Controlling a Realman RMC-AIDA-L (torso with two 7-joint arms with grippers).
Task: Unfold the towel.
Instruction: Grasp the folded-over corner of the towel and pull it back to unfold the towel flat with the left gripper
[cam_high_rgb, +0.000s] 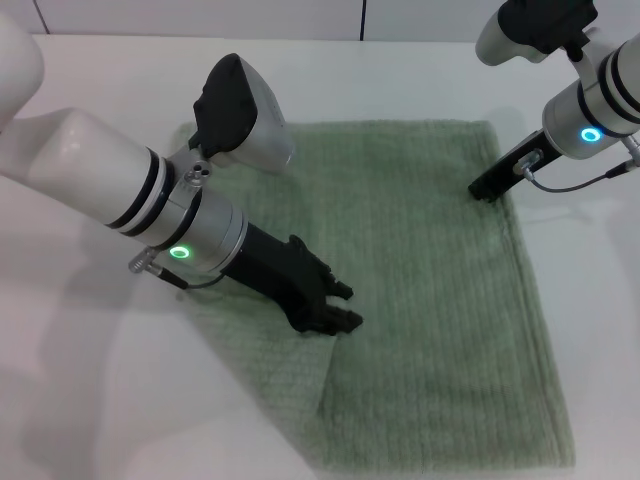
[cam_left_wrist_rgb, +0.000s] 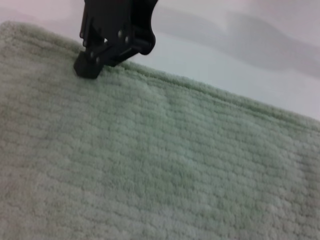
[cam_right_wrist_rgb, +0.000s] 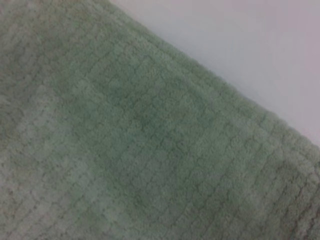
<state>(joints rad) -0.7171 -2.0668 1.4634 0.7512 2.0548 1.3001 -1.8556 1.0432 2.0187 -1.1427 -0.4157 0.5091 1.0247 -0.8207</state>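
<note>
Sage-green terry towel (cam_high_rgb: 430, 300) spread almost flat across white table (cam_high_rgb: 100, 400), one small fold left near the front-left edge. Left gripper (cam_high_rgb: 335, 305) low on that fold, fingers still fairly open and closing, not yet pinching cloth. Right gripper (cam_high_rgb: 487, 187) pressing down at the far-right hem, tip touching cloth; fingers shut. Best done by keeping the right side pinned, drawing the left flap outward and low, releasing only once flat. Risk: dragging the whole sheet.
</note>
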